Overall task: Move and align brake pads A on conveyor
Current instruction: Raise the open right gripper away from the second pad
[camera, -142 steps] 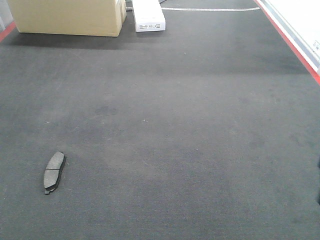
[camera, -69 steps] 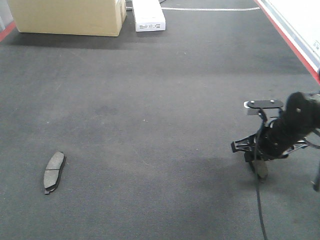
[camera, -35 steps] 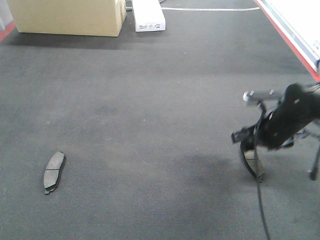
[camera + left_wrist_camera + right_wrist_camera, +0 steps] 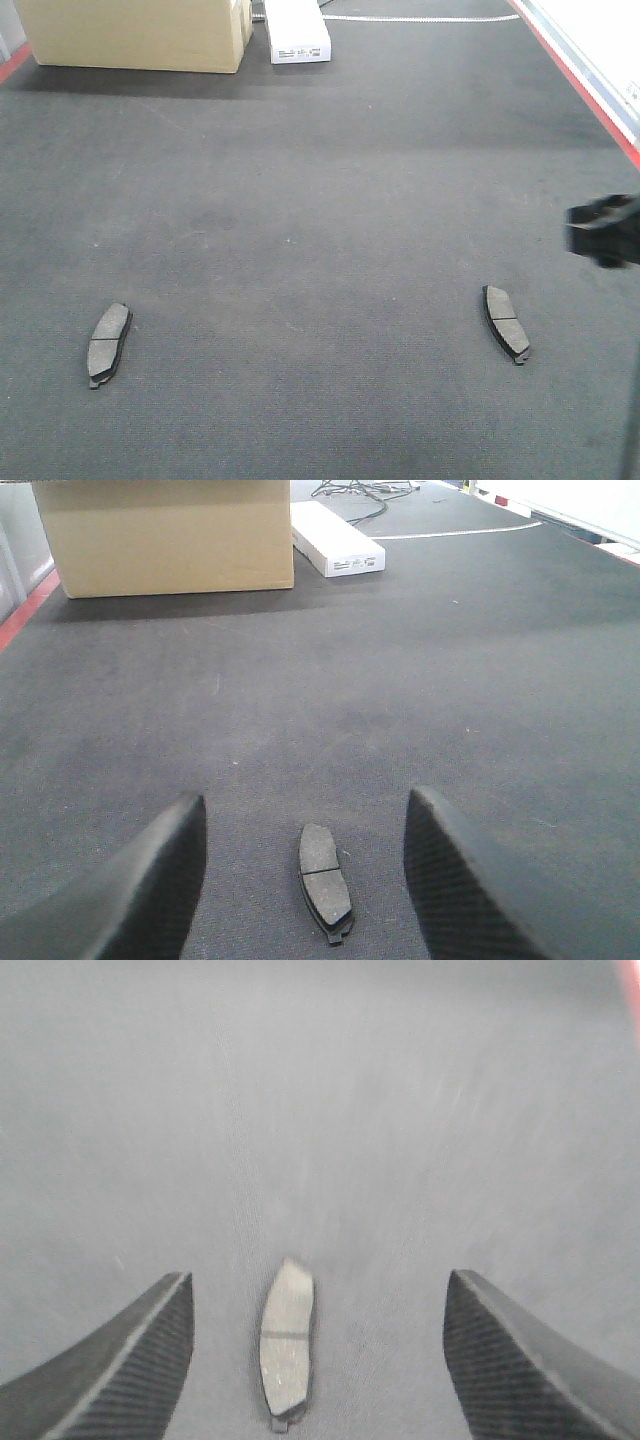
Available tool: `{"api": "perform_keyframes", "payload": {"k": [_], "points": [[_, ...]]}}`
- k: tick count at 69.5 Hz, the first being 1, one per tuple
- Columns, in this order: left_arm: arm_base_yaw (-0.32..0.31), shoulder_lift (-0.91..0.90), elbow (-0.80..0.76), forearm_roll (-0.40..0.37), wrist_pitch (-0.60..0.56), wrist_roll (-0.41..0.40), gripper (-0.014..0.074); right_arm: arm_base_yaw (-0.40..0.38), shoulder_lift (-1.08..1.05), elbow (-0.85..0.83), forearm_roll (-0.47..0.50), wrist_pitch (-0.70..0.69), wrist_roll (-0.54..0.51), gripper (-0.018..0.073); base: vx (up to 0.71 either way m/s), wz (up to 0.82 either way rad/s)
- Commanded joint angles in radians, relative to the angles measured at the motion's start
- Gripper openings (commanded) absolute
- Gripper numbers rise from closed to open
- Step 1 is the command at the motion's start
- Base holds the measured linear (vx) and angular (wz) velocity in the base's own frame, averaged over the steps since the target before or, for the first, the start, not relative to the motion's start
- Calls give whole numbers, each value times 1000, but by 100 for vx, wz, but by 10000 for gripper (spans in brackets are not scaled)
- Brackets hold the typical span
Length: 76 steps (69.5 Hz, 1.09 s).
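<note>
Low on the conveyor (image 4: 320, 180), left brake pad (image 4: 108, 343) and right brake pad (image 4: 506, 323) lie flat; left claw (image 4: 305, 805), right claw (image 4: 320, 1282) gape empty; I'd say aligning's not yet done.

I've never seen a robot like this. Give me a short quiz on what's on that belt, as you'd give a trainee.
1. True or false: the left brake pad and the right brake pad both lie flat on the conveyor, with no claw touching them.
2. What stands at the belt's far end? A) a cardboard box beside a white box B) a bucket C) a stack of tyres
3. Fill in: the right claw, away from its pad, has its fingers ___.
Key: 1 true; 2 A; 3 open.
</note>
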Motion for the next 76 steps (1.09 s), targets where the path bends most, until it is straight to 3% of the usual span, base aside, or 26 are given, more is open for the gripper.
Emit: {"api": "perform_keyframes", "payload": {"k": [1,34,76], "points": [[-4,12,-22,-6,-71,-4,408,-5,-150,21,-14,-78,-8,515,0,0],[-4,12,-22,-6,-71,-4,408,-5,-772,311,-5,-119,-58,515,0,0],[-4,12,-22,-6,-71,-4,408,-5,-827,338,-6,-129,-58,515,0,0]]}}
